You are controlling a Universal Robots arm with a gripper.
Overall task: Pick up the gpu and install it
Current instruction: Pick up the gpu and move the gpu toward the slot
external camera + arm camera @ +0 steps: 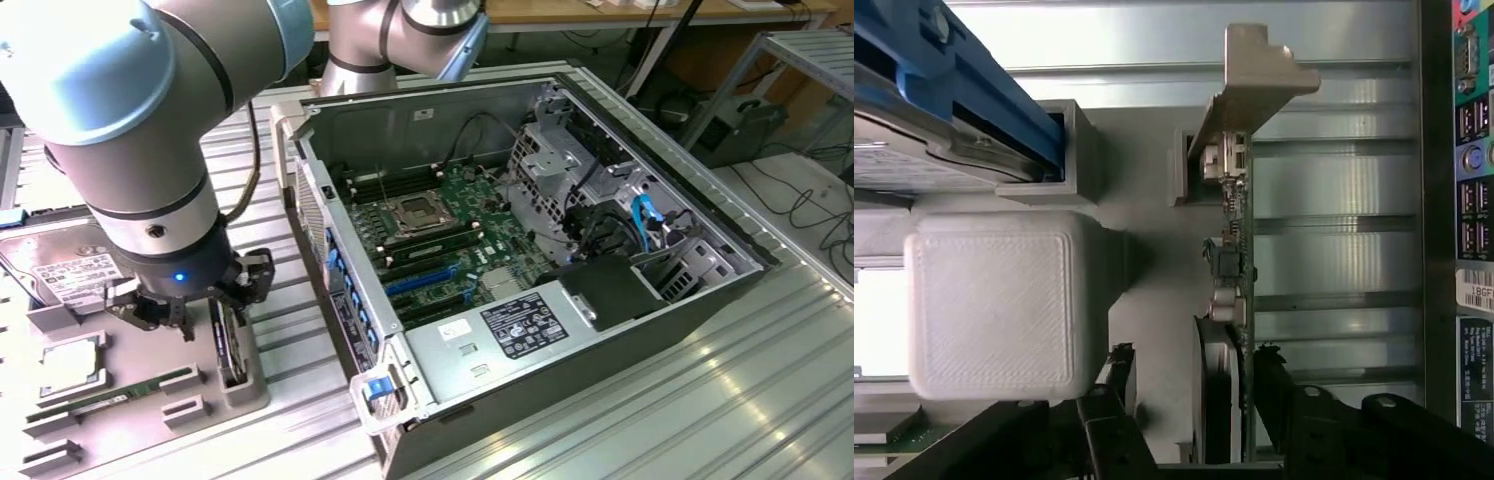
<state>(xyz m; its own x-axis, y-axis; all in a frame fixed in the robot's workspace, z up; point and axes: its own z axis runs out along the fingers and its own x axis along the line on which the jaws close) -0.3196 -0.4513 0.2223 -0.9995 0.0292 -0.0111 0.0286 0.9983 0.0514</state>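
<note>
On the pale grey plastic parts tray [247, 398] at the exterior view's left stands the gpu [235, 345], a small flat black rectangular card with one round fan and a pale metal end bracket. It sits upright on its long edge in a slot at the tray's right side, near the open black-and-silver computer case [534, 250]. The arm's black two-fingered gripper [200, 308] hangs directly over the card. In the wrist view its fingers are spread, one on each side of the card, with a clear gap on the fan side, so nothing is pinched.

I judge the card light and stiff but fragile. The fan blades and small board parts would not bear pressure, and the board itself is thin. The safest hold looks to be across the two flat faces near the upper edge, clear of the fan hub, with a gentle squeeze.

Counted: one gpu, one silver hard drive with a white label [67, 270], one long thin green memory stick [114, 395], one square processor chip [67, 360], one case, one tray.
</note>
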